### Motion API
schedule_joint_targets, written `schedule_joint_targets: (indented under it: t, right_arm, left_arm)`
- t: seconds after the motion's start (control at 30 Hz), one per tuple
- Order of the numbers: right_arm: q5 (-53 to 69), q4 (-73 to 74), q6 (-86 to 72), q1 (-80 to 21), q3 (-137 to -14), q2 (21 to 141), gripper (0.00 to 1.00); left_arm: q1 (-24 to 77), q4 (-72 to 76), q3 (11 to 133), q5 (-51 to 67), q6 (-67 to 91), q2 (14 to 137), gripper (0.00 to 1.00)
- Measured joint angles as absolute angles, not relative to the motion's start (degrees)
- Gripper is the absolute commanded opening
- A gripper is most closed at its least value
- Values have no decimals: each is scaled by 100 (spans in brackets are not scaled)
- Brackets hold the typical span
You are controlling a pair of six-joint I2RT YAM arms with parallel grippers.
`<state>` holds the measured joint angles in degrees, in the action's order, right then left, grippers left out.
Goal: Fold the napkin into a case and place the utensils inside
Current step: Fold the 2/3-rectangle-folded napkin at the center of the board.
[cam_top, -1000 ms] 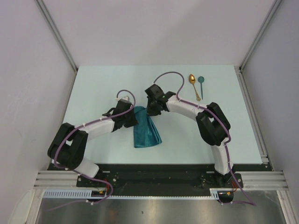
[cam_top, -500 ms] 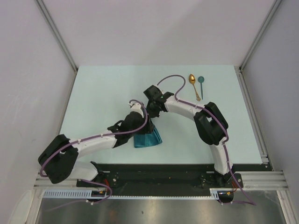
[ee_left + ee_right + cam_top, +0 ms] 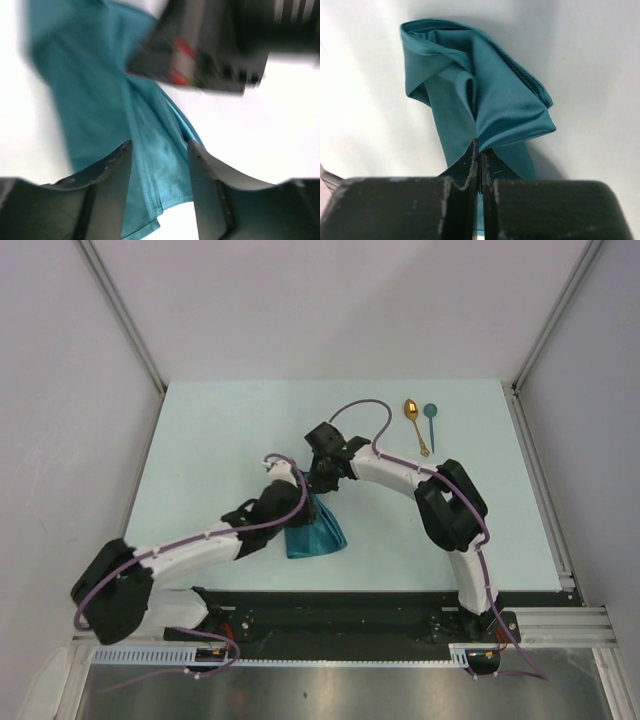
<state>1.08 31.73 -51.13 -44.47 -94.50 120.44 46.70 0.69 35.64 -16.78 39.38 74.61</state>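
Now the left gripper (image 3: pixel 160 146) stands with its jaws parted over the napkin (image 3: pixel 315 535), where a second ago it was clenched, and the cloth bundle looks about as long as before (no new fold laid, I judge). The napkin lies about mid-table (image 3: pixel 220 430), toward the near edge. At its far end the right gripper (image 3: pixel 479 150) is pinched tight on a gathered fold. No case exists yet, so nothing is in it: the gold spoon (image 3: pixel 414 420) and teal spoon (image 3: pixel 431 420) lie side by side at the far edge, toward the right corner.
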Motion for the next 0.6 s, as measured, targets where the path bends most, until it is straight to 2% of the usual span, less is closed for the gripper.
schedule_joint_targets:
  t: [0.1, 0.2, 0.37, 0.6]
  right_arm:
    - [257, 2899, -4644, -4362, -9323, 12040, 0]
    - [475, 2604, -4217, -4224, -9056, 12040, 0]
    - [864, 2331, -3590, -3924, -8759, 12033, 0]
    - [1026, 2060, -2961, -3793, -8753, 12033, 0]
  left_arm:
    - [3931, -110, 3527, -1321, 4010, 6796, 43]
    - [3199, -305, 3627, -840, 4036, 6705, 35]
    - [2362, -696, 4075, -69, 4027, 7448, 18]
    - [2091, -735, 5142, 427, 3986, 8886, 0]
